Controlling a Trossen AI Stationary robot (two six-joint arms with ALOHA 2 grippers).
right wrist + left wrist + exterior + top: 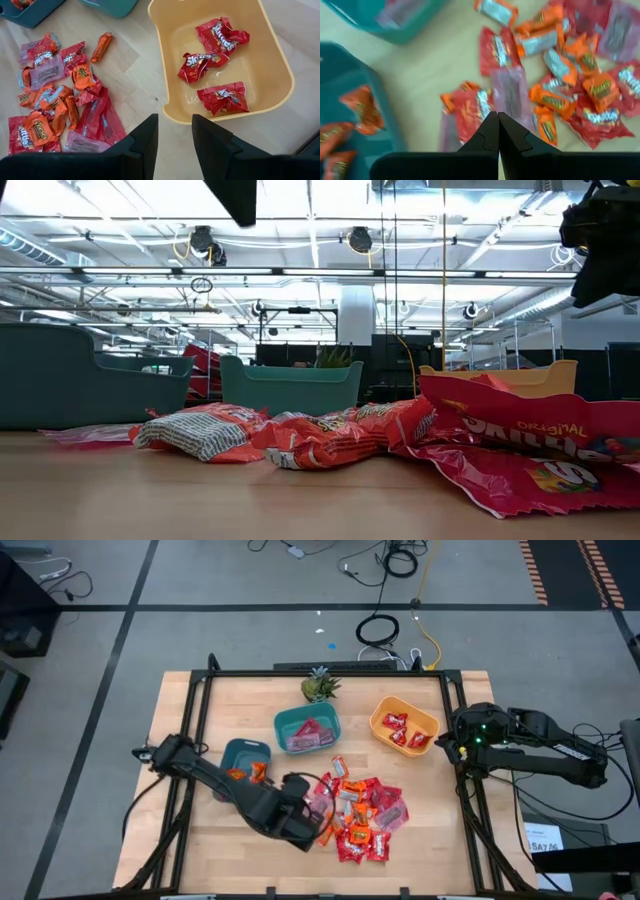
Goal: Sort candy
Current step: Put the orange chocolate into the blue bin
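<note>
Nearby, plant (319,686); yellow bowl (383,712), teal bowls (283,724)

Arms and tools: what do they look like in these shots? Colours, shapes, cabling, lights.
Both arms are dark, near-black, jointed links. The left tool has two matte black fingers tapering to wedge tips. The right tool has broader black, blocky fingers. The right arm shows small green lights near its wrist; dark cables trail from both arm bases.
</note>
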